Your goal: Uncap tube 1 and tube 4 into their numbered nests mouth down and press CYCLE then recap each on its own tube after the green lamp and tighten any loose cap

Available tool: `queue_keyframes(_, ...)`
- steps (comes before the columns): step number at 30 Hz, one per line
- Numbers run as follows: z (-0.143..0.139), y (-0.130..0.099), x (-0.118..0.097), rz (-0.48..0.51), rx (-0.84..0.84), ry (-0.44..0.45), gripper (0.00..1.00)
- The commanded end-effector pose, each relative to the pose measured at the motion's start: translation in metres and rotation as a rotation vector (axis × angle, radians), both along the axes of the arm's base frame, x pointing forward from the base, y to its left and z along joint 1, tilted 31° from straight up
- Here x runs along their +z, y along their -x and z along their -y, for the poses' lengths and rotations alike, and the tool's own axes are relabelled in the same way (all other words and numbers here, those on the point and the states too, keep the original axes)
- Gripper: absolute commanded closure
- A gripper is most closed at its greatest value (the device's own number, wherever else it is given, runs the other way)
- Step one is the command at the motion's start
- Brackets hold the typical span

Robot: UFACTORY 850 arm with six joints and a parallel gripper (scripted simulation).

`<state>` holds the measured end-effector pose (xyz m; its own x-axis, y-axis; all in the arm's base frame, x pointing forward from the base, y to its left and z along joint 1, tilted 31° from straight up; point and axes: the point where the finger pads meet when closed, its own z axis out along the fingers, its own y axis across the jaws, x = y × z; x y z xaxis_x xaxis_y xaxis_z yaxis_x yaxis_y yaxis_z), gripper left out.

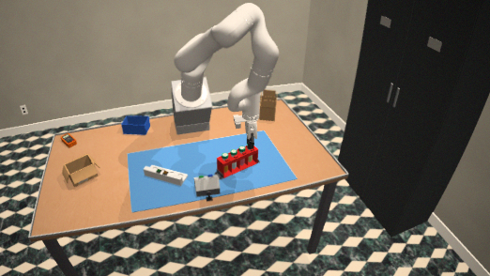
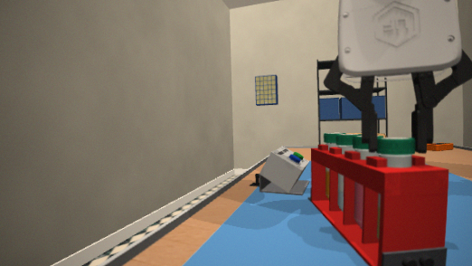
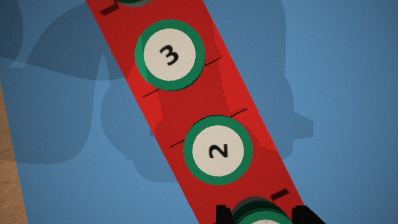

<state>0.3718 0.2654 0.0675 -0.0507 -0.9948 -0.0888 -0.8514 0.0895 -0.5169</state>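
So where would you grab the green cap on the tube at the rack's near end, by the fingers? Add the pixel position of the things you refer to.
Probably by its rim (image 2: 396,146), coming straight down with a finger (image 2: 421,131) on either side: the cap is round, upright and stands above the red rack (image 2: 416,208), leaving its sides exposed.

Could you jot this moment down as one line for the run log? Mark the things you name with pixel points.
gripper (image 1: 251,145) (image 2: 397,147) (image 3: 263,207): fingers astride cap 1 (image 2: 396,146) (image 3: 265,218) | grip: unconfirmed | cap 1: on its tube | caps 2 (image 1: 242,149) (image 2: 361,143) (image 3: 218,150) and 3 (image 1: 234,152) (image 2: 344,139) (image 3: 170,55): on
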Motion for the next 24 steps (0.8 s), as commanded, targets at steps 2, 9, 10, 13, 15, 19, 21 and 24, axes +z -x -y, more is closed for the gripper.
queue_keyframes(2, -0.0004, -0.0001, 0.0006, 0.004, 0.232, 0.167, 1.0)
queue_keyframes(9, -0.0004, 0.0, 0.0008, 0.015, 0.486, 0.32, 1.0)
queue_keyframes(10, -0.0004, 0.0, 0.0008, 0.017, 0.521, 0.34, 1.0)
queue_keyframes(13, -0.0004, 0.0, 0.0008, 0.021, 0.617, 0.4, 1.0)
queue_keyframes(15, -0.0004, 0.0, 0.0008, 0.021, 0.617, 0.4, 1.0)
queue_keyframes(19, -0.0004, 0.0001, 0.0009, 0.029, 0.788, 0.503, 1.0)
queue_keyframes(21, -0.0004, 0.0001, 0.001, 0.033, 0.866, 0.549, 1.0)
queue_keyframes(24, -0.0004, 0.0001, 0.001, 0.037, 0.959, 0.606, 1.0)
